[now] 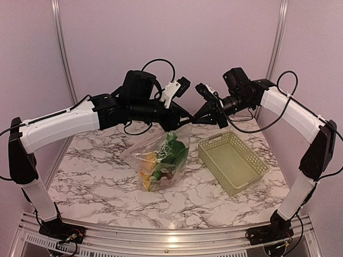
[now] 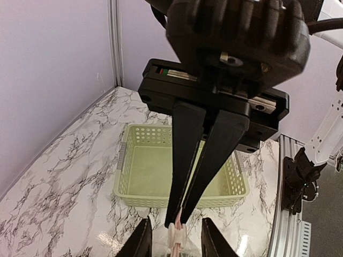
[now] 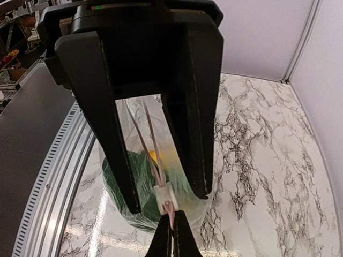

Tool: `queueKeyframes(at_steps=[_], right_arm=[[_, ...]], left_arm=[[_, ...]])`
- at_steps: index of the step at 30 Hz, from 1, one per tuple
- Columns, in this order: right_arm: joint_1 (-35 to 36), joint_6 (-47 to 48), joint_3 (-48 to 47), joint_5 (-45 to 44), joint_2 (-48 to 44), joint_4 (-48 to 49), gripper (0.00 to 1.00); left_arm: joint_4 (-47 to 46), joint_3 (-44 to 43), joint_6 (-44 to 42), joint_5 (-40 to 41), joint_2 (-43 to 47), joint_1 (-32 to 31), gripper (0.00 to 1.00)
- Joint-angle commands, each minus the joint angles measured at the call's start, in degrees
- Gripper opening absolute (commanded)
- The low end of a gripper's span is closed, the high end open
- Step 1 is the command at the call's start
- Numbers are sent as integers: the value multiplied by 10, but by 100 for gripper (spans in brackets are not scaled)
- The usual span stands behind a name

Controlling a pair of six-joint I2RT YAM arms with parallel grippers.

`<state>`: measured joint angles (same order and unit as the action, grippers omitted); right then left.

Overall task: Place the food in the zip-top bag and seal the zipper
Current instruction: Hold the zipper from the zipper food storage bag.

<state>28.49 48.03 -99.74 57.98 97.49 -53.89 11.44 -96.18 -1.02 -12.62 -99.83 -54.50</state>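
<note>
Right wrist view, nearest first. At the bottom edge, the right gripper (image 3: 171, 217) closed all the way, clamped on the pink end of the zipper (image 3: 155, 160), directly under the whitish slider tab (image 3: 163, 194). Just beyond, facing the lens, the left gripper (image 3: 167, 201) with fingers parted, one on each side of the slider tab, a gap visible on both sides, nothing gripped. Behind those fingers, the zip-top bag (image 3: 155, 118) hanging from the pinched strip, with a green leafy vegetable (image 3: 142, 174) and a yellow piece (image 3: 156, 156) of the food inside. Farther back, the marbled table (image 3: 257, 160).

Same picture in the left wrist view: own fingertips apart at the bottom edge, slider tab between them and untouched, dark fingers of the right gripper reaching down from above, shut on the strip. Beyond them, a pale green lattice basket (image 2: 144, 176) standing on the table.

From the top external camera: bag held up by its top edge where the two grippers meet, lower end reaching the table, basket to its right and apart from it.
</note>
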Motion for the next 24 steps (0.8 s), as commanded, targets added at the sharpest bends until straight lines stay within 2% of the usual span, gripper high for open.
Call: queueKeyframes(at_steps=[1,9,11,13,15,24], right_arm=[[5,-10,-4,1,-15,9,0],[6,-13,-3,1,-16,10,0],[6,-13,-2,1,-16,11,0],[5,-17,-2,1,-17,14,0],[5,-21,-1,1,-17,16,0],[5,-24,4,-3,-20,19,0]], left_arm=[[18,-11,-2,-10,-12,-3,33],[36,-20,-16,-6,-18,-3,12],[38,-23,-17,-7,-20,-3,12],[38,-23,-15,-5,-21,-3,21],[38,-23,-15,-6,-21,-3,22],[40,-26,-22,-11,-23,-3,7]])
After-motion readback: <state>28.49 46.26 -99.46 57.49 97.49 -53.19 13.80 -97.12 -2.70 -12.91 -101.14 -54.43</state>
